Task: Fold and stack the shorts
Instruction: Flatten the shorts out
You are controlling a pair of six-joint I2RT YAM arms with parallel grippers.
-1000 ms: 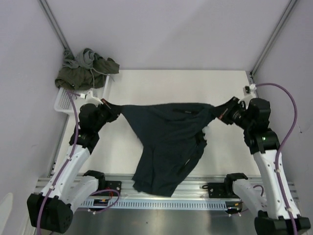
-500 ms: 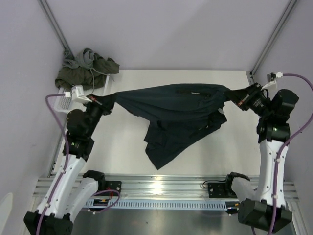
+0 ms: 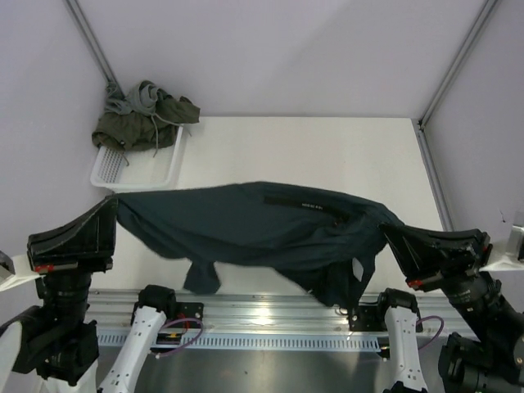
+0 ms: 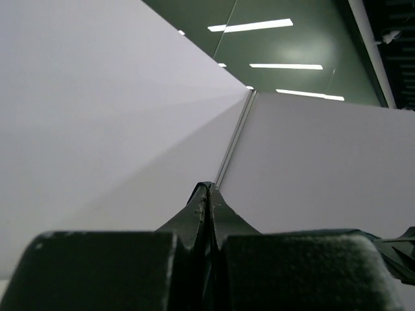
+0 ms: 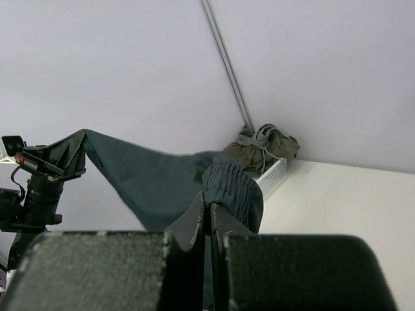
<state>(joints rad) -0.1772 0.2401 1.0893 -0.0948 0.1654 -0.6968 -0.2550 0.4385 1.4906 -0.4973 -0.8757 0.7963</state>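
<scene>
The dark navy shorts [image 3: 262, 225] hang stretched in the air between my two grippers, with the legs drooping toward the near edge. My left gripper [image 3: 113, 217] is shut on their left end; in the left wrist view the fingertips [image 4: 207, 194] are pressed together, pointing up at the walls, with little cloth showing. My right gripper [image 3: 386, 235] is shut on the gathered waistband [image 5: 233, 184] at their right end. The olive green shorts [image 3: 168, 119] and the light grey shorts [image 3: 141, 97] lie bunched at the far end of the white basket.
The white mesh basket [image 3: 139, 168] stands at the far left corner against the wall; it also shows in the right wrist view [image 5: 275, 172]. A metal rail [image 3: 270, 315] runs along the near table edge. Walls close in on the left, back and right.
Both arms have risen high and swung toward the near edge, lifting the navy shorts off the table and holding them stretched in the air.
</scene>
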